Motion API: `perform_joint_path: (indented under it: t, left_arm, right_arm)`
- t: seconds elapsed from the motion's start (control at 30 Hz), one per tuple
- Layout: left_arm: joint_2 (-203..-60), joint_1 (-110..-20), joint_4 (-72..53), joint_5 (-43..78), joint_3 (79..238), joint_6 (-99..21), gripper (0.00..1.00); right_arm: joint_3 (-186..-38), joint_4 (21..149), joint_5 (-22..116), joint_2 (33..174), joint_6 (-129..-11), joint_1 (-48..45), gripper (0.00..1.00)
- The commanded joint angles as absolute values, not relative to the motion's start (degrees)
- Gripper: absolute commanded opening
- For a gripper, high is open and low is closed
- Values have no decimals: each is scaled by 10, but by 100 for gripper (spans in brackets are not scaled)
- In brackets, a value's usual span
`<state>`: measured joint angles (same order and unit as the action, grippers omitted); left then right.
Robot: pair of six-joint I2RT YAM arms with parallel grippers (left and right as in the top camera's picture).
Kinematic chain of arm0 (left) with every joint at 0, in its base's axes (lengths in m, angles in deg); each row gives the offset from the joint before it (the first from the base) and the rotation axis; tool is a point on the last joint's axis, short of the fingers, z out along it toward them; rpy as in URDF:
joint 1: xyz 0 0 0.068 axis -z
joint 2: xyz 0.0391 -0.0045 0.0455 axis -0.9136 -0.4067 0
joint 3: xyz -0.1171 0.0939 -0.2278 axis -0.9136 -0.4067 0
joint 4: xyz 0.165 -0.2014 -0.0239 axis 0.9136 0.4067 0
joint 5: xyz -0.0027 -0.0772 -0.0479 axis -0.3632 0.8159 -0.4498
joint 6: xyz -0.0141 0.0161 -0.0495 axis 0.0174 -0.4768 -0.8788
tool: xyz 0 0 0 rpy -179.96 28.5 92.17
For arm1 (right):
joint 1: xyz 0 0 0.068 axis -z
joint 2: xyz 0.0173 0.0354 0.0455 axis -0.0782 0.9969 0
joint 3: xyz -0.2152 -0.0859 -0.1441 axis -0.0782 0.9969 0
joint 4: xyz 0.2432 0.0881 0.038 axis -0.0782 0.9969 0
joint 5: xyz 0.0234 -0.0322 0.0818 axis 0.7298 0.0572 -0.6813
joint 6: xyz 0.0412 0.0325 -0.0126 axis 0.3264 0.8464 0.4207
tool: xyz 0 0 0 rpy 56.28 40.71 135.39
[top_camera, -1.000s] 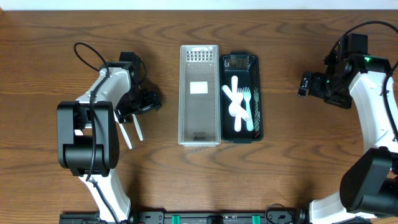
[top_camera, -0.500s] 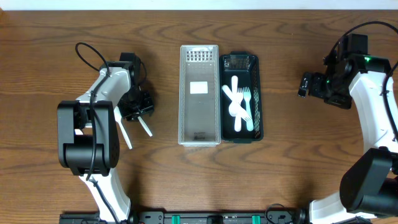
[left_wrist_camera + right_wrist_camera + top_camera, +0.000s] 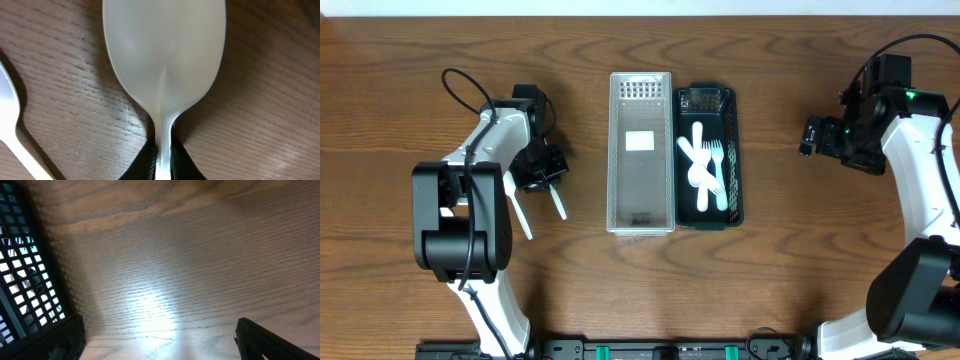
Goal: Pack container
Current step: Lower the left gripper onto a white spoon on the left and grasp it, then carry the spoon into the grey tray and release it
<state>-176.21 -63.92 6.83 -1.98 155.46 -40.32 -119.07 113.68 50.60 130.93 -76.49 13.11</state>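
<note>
When viewed from overhead, the wooden bench (image 3: 770,290) carries every item. The left arm (image 3: 470,200) occupies the 9 o'clock side and the right arm (image 3: 920,200) the 3 o'clock side. The clear container (image 3: 640,180) stands near the centre with its long axis running from 12 to 6 o'clock. The black tray (image 3: 732,150) stands just beside it, against its 3 o'clock wall and parallel to it. White cutlery (image 3: 705,170), forks among it, lies inside the black tray.

The left claw (image 3: 546,178) sits at 9 o'clock of the clear container, well apart from it. It is clamped narrow on the handle of a white spoon (image 3: 164,60). The bowl points away from the claw, toward 11 o'clock in the overhead view. Whether the bowl touches the bench cannot be told. A second utensil (image 3: 522,217), also white, lies on the bench at 7 o'clock of the held spoon, apart from it.

The right claw (image 3: 160,335) stands wide and holds nothing. It hangs over bare bench at 3 o'clock of the black tray, whose lattice wall shows at the 9 o'clock edge of the right wrist view.
</note>
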Motion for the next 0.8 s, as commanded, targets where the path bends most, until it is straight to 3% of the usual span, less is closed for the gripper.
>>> perform_joint_path:
  t: [0.0, 0.4, 0.57, 0.77]
  left_arm:
    - [-1793, -638, 57, -12, 1548, -400, 7]
    - [-1715, -611, 106, -25, 1580, -399, 6]
    - [-1586, -526, 155, -34, 1620, -392, 6]
    - [-1482, -371, 128, -97, 1636, -387, 6]
  right_arm:
    - [-1189, 1137, 504, 1307, -773, 130, 99]
    - [-1189, 1137, 504, 1307, -773, 130, 99]
    - [-1189, 1137, 504, 1307, -773, 130, 99]
    - [-1189, 1136, 503, 1307, -773, 130, 99]
